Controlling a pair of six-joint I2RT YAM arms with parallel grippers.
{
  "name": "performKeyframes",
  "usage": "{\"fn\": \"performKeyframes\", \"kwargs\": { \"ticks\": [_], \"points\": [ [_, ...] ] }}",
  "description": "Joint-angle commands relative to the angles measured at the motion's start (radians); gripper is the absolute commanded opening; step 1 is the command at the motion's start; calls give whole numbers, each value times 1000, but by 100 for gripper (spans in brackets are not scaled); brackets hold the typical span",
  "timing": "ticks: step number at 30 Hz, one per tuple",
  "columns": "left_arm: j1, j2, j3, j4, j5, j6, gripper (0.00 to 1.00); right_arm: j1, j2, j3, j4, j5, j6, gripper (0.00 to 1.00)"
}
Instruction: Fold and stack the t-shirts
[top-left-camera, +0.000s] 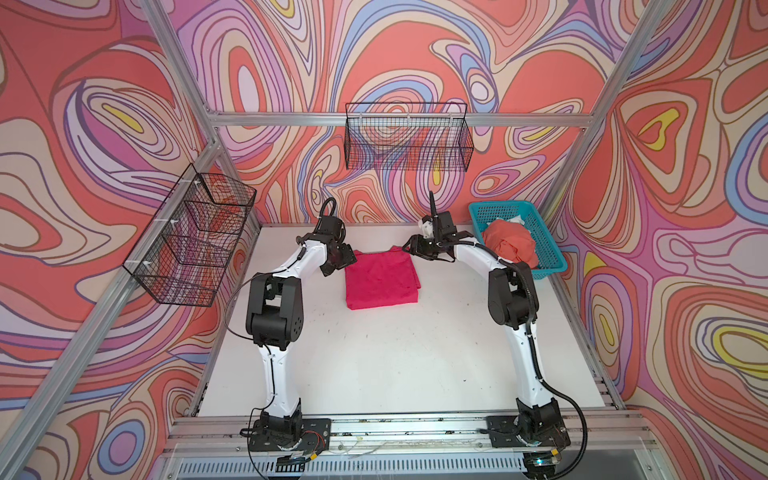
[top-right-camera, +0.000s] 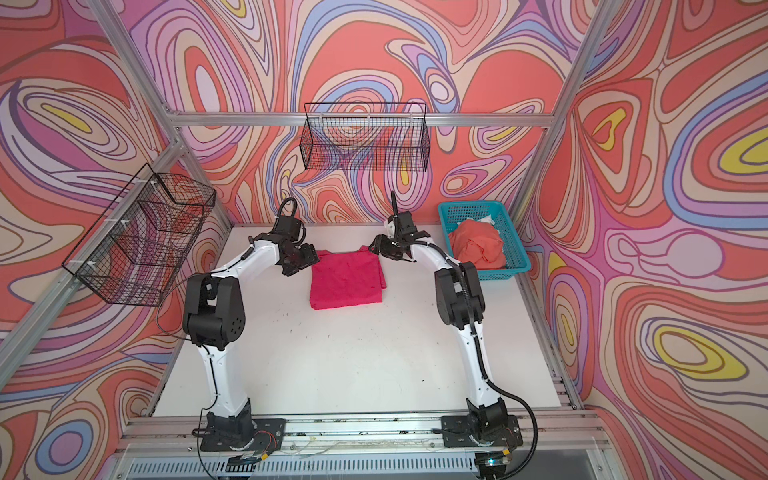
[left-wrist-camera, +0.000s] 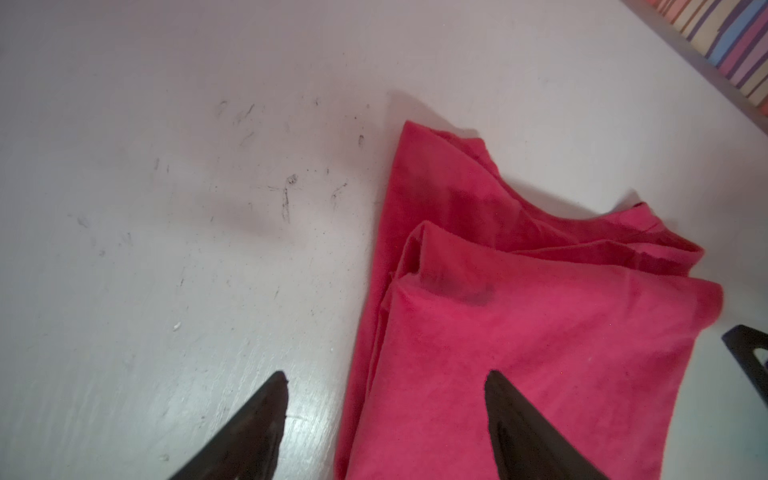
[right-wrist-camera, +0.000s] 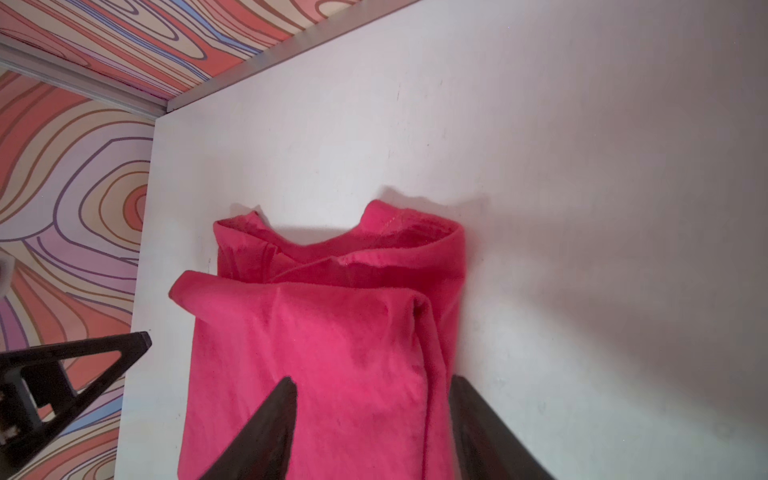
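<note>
Closest to us, the black fingers (left-wrist-camera: 257, 424) of the left end effector (left-wrist-camera: 386, 376) stand spread apart with nothing clamped between them. One hangs over bare white tabletop (left-wrist-camera: 166, 208), its partner over the magenta t-shirt (left-wrist-camera: 540, 332). We see a like picture at the right end effector (right-wrist-camera: 372, 379): jaws parted and empty, one finger above the cloth, the other above the tabletop just beside the shirt's folded edge.

The magenta t-shirt lies folded into a rough rectangle of several layers, flat on the tabletop, beneath and between the two end effectors. In both top views the left end effector (top-left-camera: 338, 261) sits at the shirt's far left corner and the right end effector (top-left-camera: 409, 248) at its far right corner. We cannot tell whether any fingertip touches the fabric.

The coral-orange t-shirt (top-left-camera: 509, 243) sits bunched up in a teal basket (top-left-camera: 550, 269), just beyond the right end effector on its outer side and well apart from the left end effector.
</note>
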Motion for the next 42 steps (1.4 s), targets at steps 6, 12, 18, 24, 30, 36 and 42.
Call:
{"fn": "performKeyframes", "kwargs": {
  "ticks": [6,12,18,24,30,36,42],
  "points": [
    [-73,-10,-11,41,161,-28,67,63,-54,-64,81,-59,32,55],
    [-60,109,62,108,189,-39,62,62,65,25,98,-69,48,48],
    [-14,247,143,173,146,-47,61,35,195,144,137,-42,74,46],
    [23,339,167,200,174,-90,61,15,244,171,183,-61,98,46],
    [8,234,104,257,234,-104,76,16,100,83,197,-67,52,53],
    [-20,-16,-60,265,266,-121,77,54,-164,-202,223,-96,77,49],
    [-29,-230,-336,245,297,-172,73,150,-338,-502,288,-91,181,42]
  ]
}}
